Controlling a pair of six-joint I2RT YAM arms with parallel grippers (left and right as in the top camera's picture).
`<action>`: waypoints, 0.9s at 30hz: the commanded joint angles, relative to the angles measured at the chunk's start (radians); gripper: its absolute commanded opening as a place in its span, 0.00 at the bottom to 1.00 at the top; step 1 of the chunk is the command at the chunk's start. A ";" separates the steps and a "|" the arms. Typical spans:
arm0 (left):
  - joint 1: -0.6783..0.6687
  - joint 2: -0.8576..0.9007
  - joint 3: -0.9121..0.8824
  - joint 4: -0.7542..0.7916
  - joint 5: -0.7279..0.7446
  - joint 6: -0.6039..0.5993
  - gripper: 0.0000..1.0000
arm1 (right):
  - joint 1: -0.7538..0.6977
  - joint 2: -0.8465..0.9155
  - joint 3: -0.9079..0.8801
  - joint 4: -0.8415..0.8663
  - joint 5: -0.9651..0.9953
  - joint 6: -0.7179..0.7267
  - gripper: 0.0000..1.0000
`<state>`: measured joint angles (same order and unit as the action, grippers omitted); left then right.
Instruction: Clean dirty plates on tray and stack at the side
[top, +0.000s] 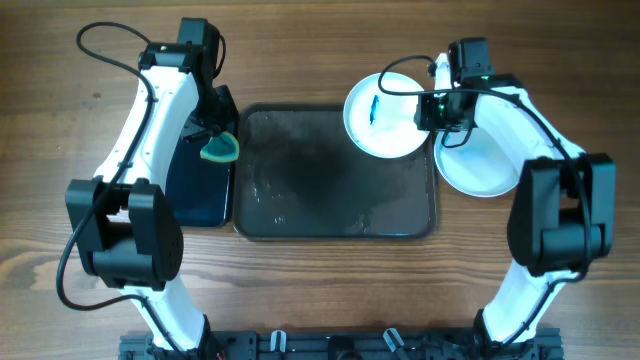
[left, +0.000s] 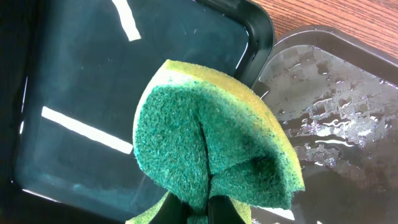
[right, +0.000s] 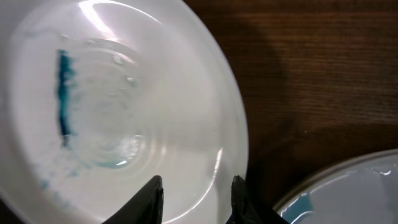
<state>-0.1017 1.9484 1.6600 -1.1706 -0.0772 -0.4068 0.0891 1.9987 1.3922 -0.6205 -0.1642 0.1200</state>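
- Holding a folded sponge (top: 220, 151), the left gripper (top: 214, 138) is hanging over the right edge of the glossy black tray (top: 195, 195) in the overhead view.
- Grey tray (top: 335, 215) is sitting mid-table, and its bottom is looking wet.
- Streaked plate (top: 385, 128) is overlapping the grey tray's far right corner. The right gripper (top: 432, 110) is sitting at the plate's right rim, and its opening is not readable here.
- Second plate (top: 480, 172) is lying on the wooden table (top: 300, 60) just right of the grey tray, partly under the right arm.
- Left wrist: fingers (left: 224, 214) are pinching the sponge closed from below. Its green scrub face is turning to the camera, with yellow foam edging it. Black tray is lying beneath, water-filmed grey tray at right.
- Right wrist: fingers are standing a narrow gap apart, straddling the streaked plate's rim, one over the plate and one at its outer edge. I cannot tell whether they are clamping.
- Blue streak (right: 64, 93) is running vertically left of the plate's centre, with faint blue specks below it.
- Second plate is peeking in at lower right, a blue patch at its edge, with bare wood between the two plates.
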 joint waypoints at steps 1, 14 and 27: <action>0.005 -0.024 0.013 0.002 0.010 -0.021 0.04 | -0.002 0.021 0.029 0.017 0.099 -0.024 0.36; 0.005 -0.024 0.013 0.002 0.010 -0.021 0.04 | -0.002 0.015 0.091 -0.002 0.096 -0.101 0.40; 0.006 -0.024 0.013 -0.001 0.010 -0.020 0.04 | -0.008 0.081 0.157 -0.073 0.186 -0.124 0.35</action>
<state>-0.1017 1.9484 1.6604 -1.1709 -0.0772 -0.4068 0.0879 2.0151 1.5631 -0.6930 -0.0021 0.0124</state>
